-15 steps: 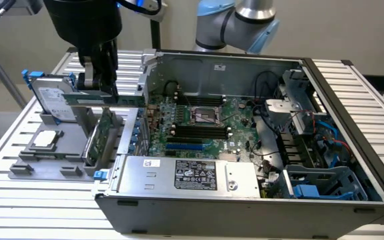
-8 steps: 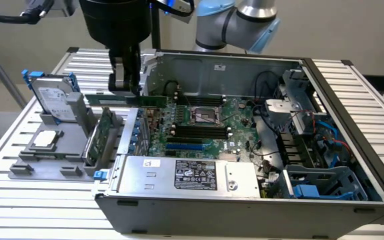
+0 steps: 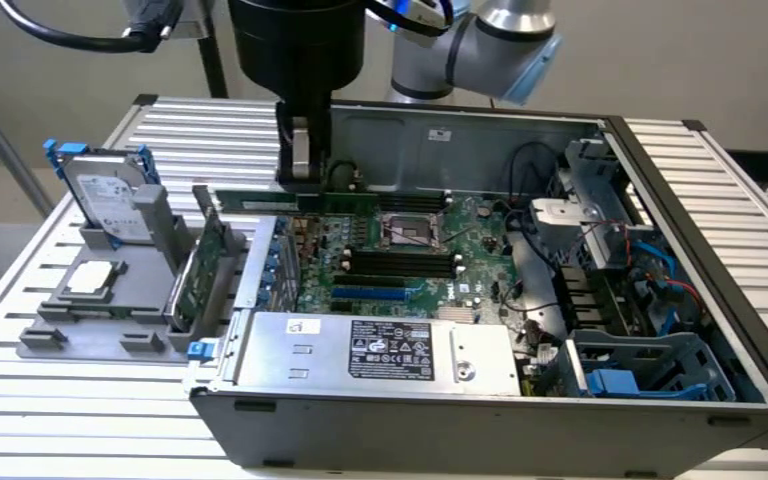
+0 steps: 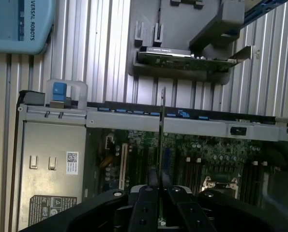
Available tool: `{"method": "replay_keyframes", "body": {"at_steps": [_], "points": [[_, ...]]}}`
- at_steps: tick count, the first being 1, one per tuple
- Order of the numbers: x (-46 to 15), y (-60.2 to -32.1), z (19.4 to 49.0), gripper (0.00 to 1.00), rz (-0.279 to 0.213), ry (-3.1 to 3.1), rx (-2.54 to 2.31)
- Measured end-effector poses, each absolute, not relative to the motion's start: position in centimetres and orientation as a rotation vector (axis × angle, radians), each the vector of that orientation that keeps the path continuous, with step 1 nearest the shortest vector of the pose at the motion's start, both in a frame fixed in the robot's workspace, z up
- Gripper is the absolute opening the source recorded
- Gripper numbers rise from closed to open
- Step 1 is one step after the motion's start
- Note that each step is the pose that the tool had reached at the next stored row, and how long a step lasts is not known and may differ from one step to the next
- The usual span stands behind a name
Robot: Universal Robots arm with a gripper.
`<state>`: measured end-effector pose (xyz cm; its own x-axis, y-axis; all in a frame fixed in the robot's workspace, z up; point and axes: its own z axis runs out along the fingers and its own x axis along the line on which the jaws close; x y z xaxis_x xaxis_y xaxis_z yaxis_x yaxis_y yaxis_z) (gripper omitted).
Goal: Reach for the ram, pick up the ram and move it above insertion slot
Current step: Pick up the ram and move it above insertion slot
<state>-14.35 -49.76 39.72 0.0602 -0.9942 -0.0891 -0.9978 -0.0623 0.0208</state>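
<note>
- Nearest you in the exterior view, the computer case lies open on the ribbed desk, power supply at its front.
- Behind it your gripper has its fingers clamped on the ram, held level in the air over the motherboard, back from the black memory slots.
- Through the wrist view you see the ram edge-on, pinched between the fingers.

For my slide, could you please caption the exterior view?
The gripper holds the ram level above the open computer case's motherboard.
</note>
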Motion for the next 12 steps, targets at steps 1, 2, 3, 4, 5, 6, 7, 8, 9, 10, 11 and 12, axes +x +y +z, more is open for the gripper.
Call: {"method": "replay_keyframes", "body": {"at_steps": [1, 2, 3, 4, 5, 6, 7, 8, 9, 10, 11, 12], "points": [[-13.9, -49.8, 39.7, 0.13, 0.123, 2.119, -2.253], [-13.4, -49.7, 39.7, 0.13, 0.123, 2.119, -2.253], [-13.0, -49.7, 39.7, 0.13, 0.123, 2.119, -2.253], [-12.5, -49.7, 39.6, 0.13, 0.123, 2.119, -2.253], [-12.1, -49.7, 39.6, 0.13, 0.123, 2.119, -2.253], [-11.6, -49.6, 39.6, 0.13, 0.123, 2.119, -2.253], [-11.1, -49.5, 39.5, 0.13, 0.123, 2.119, -2.253], [-10.7, -49.3, 39.4, 0.13, 0.123, 2.119, -2.254], [-10.4, -49.0, 39.3, 0.13, 0.122, 2.119, -2.254], [-10.0, -48.8, 39.2, 0.13, 0.122, 2.119, -2.254], [-9.7, -48.5, 39.1, 0.13, 0.121, 2.12, -2.254], [-9.3, -48.2, 39.1, 0.13, 0.121, 2.12, -2.255]]}}
